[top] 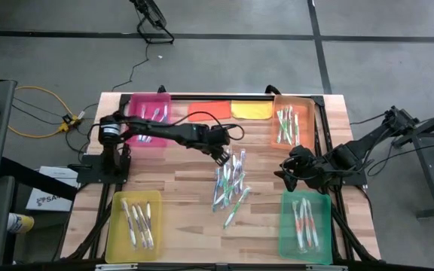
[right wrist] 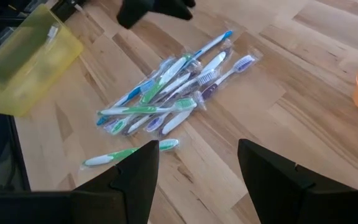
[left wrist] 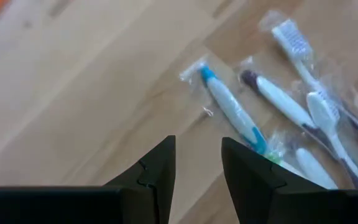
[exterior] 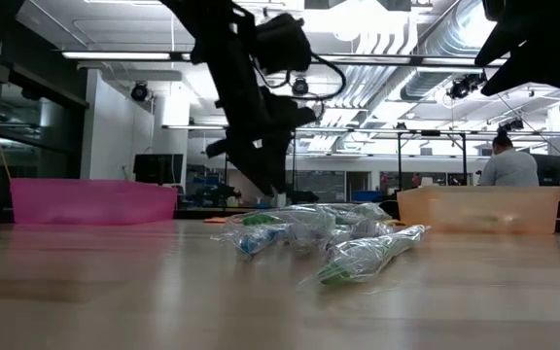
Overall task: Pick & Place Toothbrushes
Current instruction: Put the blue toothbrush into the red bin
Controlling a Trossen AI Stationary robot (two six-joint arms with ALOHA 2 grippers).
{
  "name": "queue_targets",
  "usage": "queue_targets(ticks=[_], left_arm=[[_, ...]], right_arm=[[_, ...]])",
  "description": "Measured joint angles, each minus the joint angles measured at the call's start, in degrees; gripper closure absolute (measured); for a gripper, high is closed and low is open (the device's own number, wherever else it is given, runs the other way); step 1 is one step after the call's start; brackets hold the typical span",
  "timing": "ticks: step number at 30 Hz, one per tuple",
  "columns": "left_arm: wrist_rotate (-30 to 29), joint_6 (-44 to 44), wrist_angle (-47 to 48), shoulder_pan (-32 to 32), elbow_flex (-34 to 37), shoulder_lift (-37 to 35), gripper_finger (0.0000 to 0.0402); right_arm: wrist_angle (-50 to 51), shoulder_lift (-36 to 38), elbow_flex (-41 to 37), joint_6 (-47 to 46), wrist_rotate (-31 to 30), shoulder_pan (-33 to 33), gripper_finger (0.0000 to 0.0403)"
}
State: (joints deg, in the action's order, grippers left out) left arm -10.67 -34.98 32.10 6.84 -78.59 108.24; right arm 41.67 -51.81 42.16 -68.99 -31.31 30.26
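Several toothbrushes (top: 230,184), each in a clear wrapper, lie in a loose pile on the wooden table's middle; one green one (top: 236,207) lies a little nearer. My left gripper (top: 221,156) hangs open just above the pile's far left end, pointing steeply down, with nothing between its fingers (left wrist: 157,168); a blue-and-white toothbrush (left wrist: 232,112) lies just beyond them. In the low view it (exterior: 265,180) stands clear above the pile (exterior: 319,238). My right gripper (top: 287,172) waits open to the pile's right, facing the pile (right wrist: 166,99).
Four trays hold sorted toothbrushes: pink (top: 136,120) far left, yellow (top: 115,226) near left, orange (top: 306,113) far right, green (top: 324,226) near right. An orange cloth (top: 208,111) and a yellow cloth (top: 252,110) lie at the far edge. Bare wood lies left of the pile.
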Motion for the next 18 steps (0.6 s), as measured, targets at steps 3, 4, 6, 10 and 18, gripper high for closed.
queue_targets(ticks=[3,4,6,10,18], left_arm=[[1.87,0.02,-2.68,-0.09,-0.04,1.33,0.0274],[2.56,-0.01,-2.29,-0.10,-0.02,1.43,0.0274],[2.81,-0.01,-2.30,-0.14,0.04,1.65,0.0274],[2.68,-1.29,-2.28,0.10,0.07,2.15,0.0274],[3.11,-4.28,-6.50,0.27,-0.14,4.73,0.0274]], right_arm=[[0.09,0.00,0.00,0.00,0.00,0.00,0.0190],[0.08,0.01,0.00,-0.10,-0.02,0.00,0.0190],[0.09,0.02,0.00,-0.22,-0.02,0.00,0.0190],[0.09,0.00,0.00,-0.24,-0.22,0.00,0.0190],[0.11,0.00,0.00,-0.24,-0.52,0.00,0.0190]])
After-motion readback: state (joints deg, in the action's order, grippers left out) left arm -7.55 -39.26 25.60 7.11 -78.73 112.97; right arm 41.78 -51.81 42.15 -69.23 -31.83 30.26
